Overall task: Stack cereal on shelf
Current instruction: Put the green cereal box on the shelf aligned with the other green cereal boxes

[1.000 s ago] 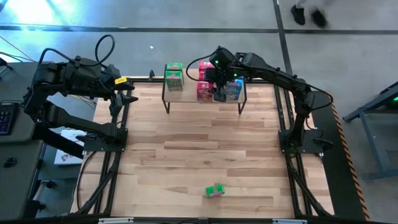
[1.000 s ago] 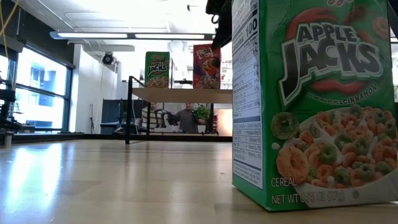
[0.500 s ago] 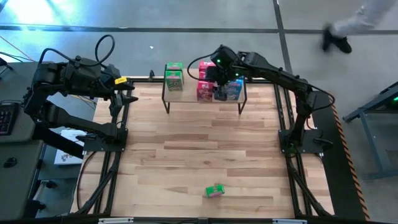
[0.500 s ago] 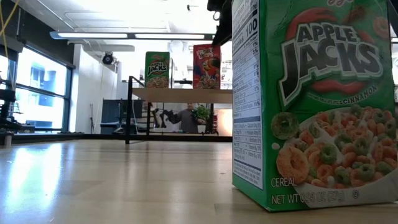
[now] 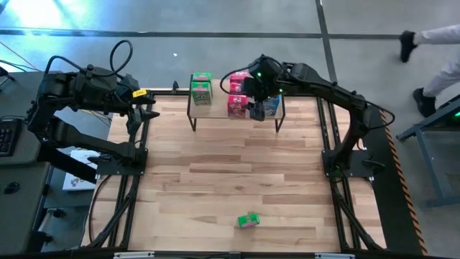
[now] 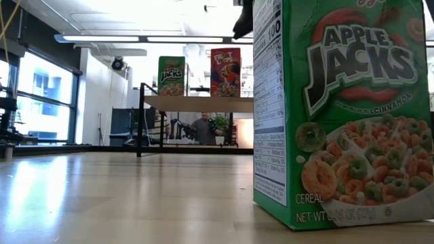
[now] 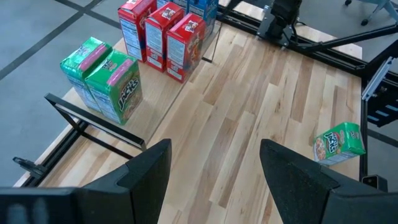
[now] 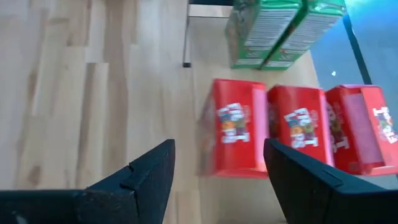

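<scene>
The shelf (image 5: 215,109) stands at the table's far edge. On its top board stand two green cereal boxes (image 5: 201,88), three red-pink ones (image 8: 286,127) and blue ones (image 5: 270,106), upright on their bases. A third green box (image 5: 248,220) stands alone near the table's near edge and fills the right part of the low view (image 6: 346,115). My right gripper (image 8: 217,155) hovers open above the shelf, over the red-pink and blue boxes (image 5: 254,91). My left gripper (image 7: 214,149) is open and waits off the table's far left corner (image 5: 149,109).
Bare wooden tabletop (image 5: 230,173) stretches between the shelf and the lone green box. Black frame rails (image 5: 136,180) run along the left and right sides. A person walks on the floor beyond the table (image 5: 431,50).
My right gripper has risen a little above the shelf and drifted toward the table's right, staying open. The boxes have kept their places. A person has walked past beyond the far edge.
</scene>
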{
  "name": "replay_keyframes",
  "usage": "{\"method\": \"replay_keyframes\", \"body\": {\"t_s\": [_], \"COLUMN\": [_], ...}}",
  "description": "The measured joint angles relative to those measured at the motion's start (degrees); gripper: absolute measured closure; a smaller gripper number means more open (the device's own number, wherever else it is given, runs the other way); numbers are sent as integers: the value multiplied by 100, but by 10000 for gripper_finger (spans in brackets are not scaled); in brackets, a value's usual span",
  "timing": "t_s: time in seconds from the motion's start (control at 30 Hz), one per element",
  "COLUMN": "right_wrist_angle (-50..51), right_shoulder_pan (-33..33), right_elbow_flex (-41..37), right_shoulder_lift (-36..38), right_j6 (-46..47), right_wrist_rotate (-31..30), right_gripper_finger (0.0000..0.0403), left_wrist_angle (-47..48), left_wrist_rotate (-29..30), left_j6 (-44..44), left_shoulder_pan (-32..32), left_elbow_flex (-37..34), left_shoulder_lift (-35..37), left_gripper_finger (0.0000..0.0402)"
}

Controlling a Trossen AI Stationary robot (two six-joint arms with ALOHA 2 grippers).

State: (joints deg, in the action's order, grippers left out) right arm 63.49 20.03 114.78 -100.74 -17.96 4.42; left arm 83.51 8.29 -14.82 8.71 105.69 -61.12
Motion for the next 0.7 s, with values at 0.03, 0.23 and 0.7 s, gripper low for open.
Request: {"method": "replay_keyframes", "body": {"t_s": [0.03, 0.23, 0.7], "right_wrist_angle": [24, 255, 1033], "right_shoulder_pan": [-69, -498, -1553], "right_elbow_flex": [0, 0, 0], "right_shoulder_lift": [30, 158, 198], "right_j6": [44, 322, 956], "right_wrist_rotate": [-28, -99, 230], "right_gripper_finger": [164, 164, 164], "left_wrist_angle": [0, -1, -21], "left_wrist_rotate": [0, 0, 0], "left_j6": [1, 0, 1], "left_shoulder_pan": [0, 0, 0], "left_elbow_flex": [0, 0, 0], "left_shoulder_lift": [1, 2, 1], "left_gripper_finger": [164, 165, 164]}}
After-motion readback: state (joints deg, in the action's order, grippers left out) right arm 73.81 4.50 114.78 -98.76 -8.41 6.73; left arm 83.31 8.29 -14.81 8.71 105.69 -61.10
